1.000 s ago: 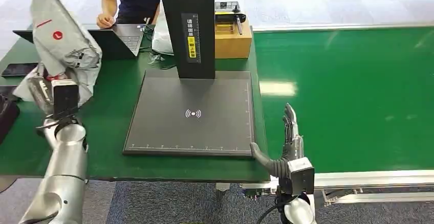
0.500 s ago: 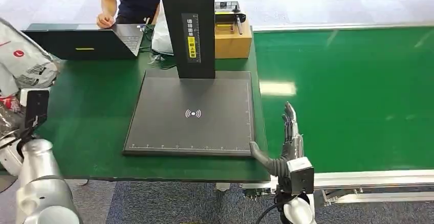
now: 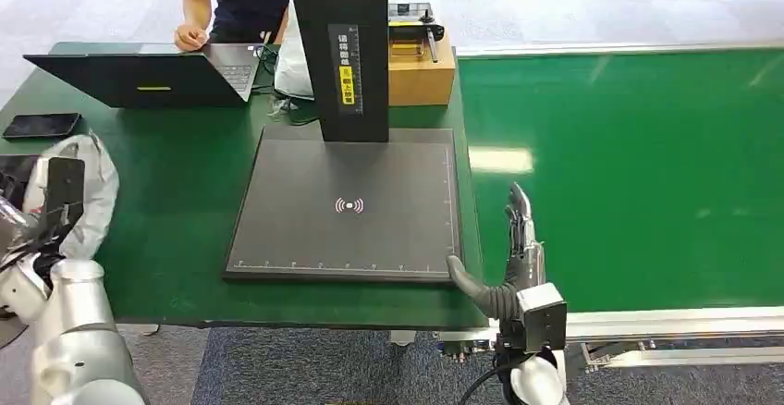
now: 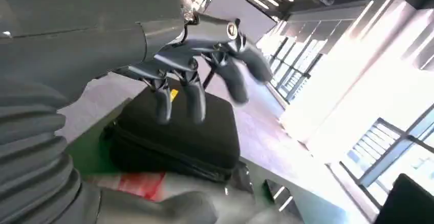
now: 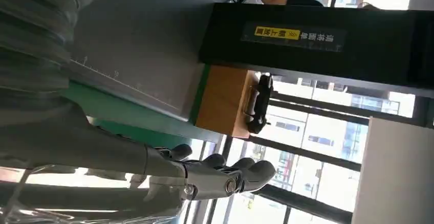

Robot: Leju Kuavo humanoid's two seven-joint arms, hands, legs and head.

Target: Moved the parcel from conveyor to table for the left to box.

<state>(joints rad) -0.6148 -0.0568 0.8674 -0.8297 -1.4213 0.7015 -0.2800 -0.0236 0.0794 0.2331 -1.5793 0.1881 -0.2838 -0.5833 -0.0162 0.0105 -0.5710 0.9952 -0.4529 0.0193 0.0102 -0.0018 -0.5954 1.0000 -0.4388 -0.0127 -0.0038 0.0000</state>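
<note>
Here, in the head view, a grey parcel (image 3: 91, 192) is seen lying at the left edge of the green bench (image 3: 185, 229), just beside the left hand (image 3: 28, 215), which is mostly hidden behind its wrist camera. A dark scanner pad (image 3: 347, 206) lies in the middle, with a laptop (image 3: 139, 77) and a phone (image 3: 42, 125) behind the parcel. The right hand (image 3: 513, 248) is held upright with fingers straight, holding nothing, at the near edge of the green conveyor (image 3: 629, 174).

In the left wrist view, the left hand (image 4: 199, 75) is shown with fingers spread and empty above a black case (image 4: 174, 132); the parcel (image 4: 153, 193) lies just beside it.

In the right wrist view, the right hand (image 5: 215, 175) is seen extended and empty, with a wooden box (image 5: 222, 101) beyond the scanner pad (image 5: 138, 45).
</note>
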